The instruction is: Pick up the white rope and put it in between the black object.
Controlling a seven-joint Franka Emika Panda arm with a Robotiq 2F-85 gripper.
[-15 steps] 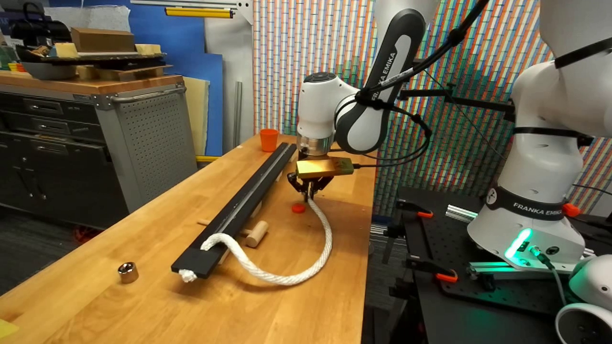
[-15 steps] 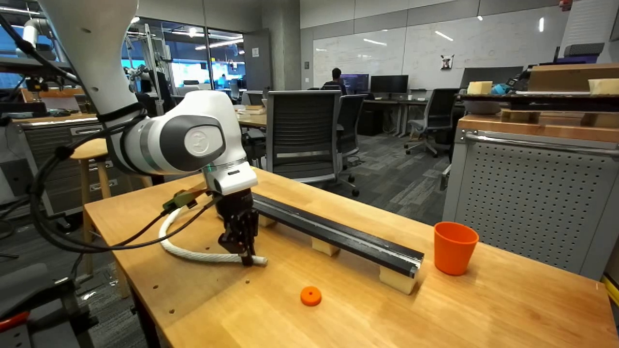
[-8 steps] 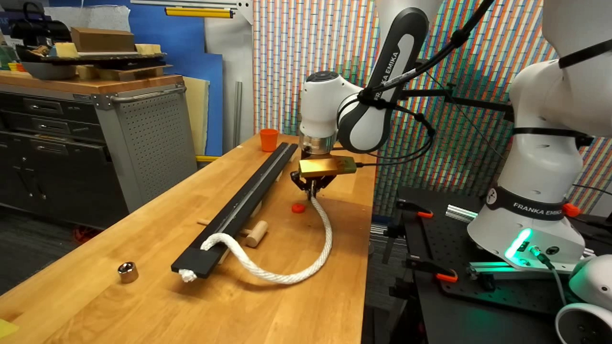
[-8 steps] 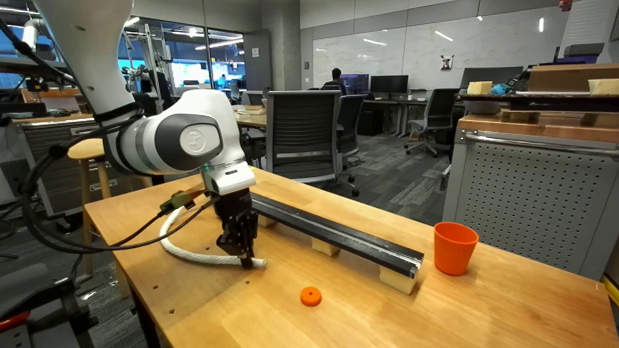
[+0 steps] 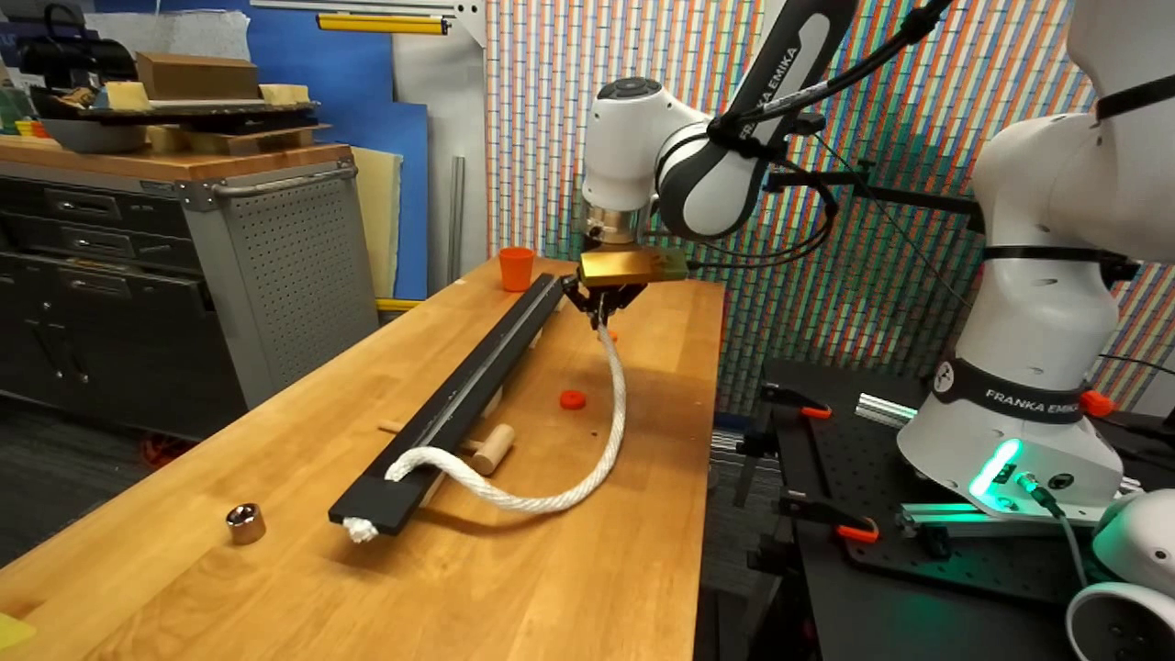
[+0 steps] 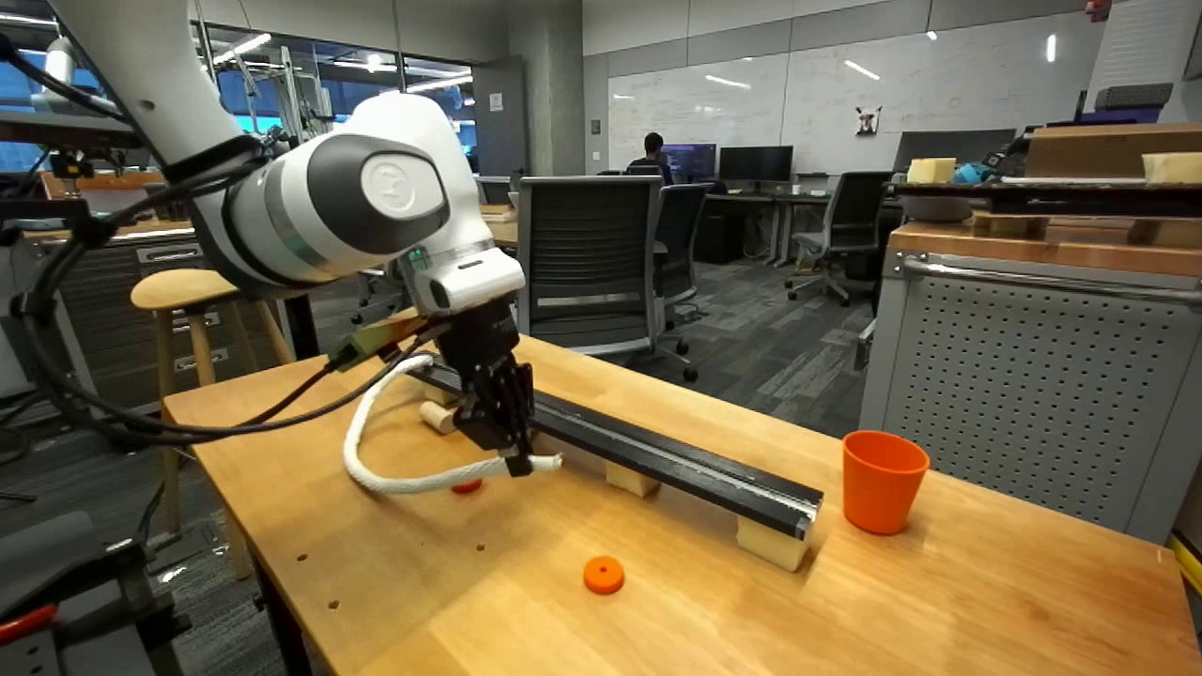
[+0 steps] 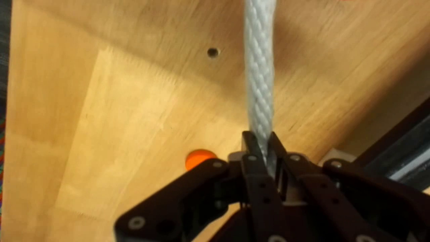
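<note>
Across the wooden table (image 6: 732, 620) runs a grooved black rail (image 6: 657, 455) on pale blocks (image 6: 772, 545). Beside it, raised, the hand (image 7: 261, 141) is clamped on the braided white rope (image 7: 259, 67) near its free end; the other end enters the rail. Likely the carry step; next, swing it over the rail, align, lower.

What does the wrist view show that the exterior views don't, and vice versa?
Only the wrist view gives a close-up of the black two-fingered gripper clamping the white braided rope from both sides.
Only the exterior views show the tapered orange cup and white jointed arm.
All share rope, gripper, long black grooved rail, flat orange disc and wooden tabletop.
</note>
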